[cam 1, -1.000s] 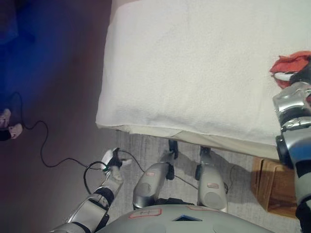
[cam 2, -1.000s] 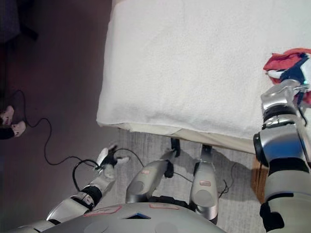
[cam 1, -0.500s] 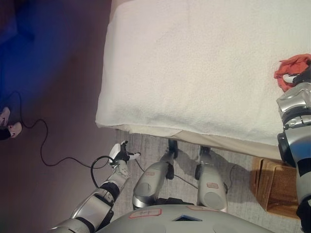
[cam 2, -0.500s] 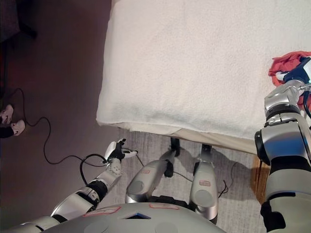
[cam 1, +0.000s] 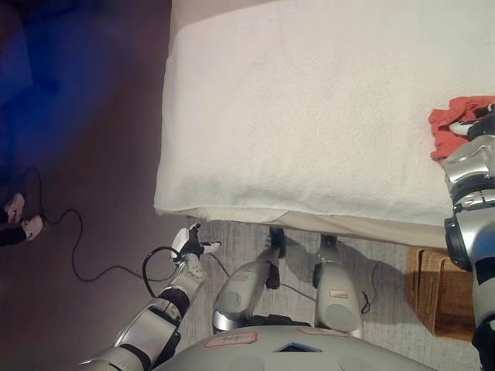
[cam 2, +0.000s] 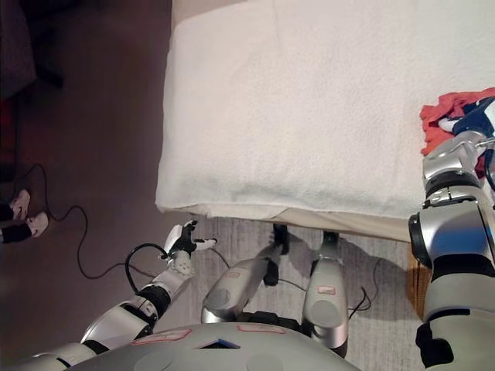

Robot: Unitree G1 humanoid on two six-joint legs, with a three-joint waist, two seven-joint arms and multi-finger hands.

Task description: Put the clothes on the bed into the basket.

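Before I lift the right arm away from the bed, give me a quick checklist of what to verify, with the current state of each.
1. Right hand at the red cloth: ok, it is on the cloth at the bed's right side.
2. Fingers closed on the cloth: cannot tell, the hand is cut by the view's edge and partly hidden by the wrist.
3. Whole cloth gathered: cannot tell, part of it runs out of view.
4. Basket within reach: ok, it stands on the floor below the right arm, beside the bed.
5. Left hand out of the way: ok, it hangs low by the bed's near corner, fingers relaxed, holding nothing.
6. Other clothes on the bed: none visible.
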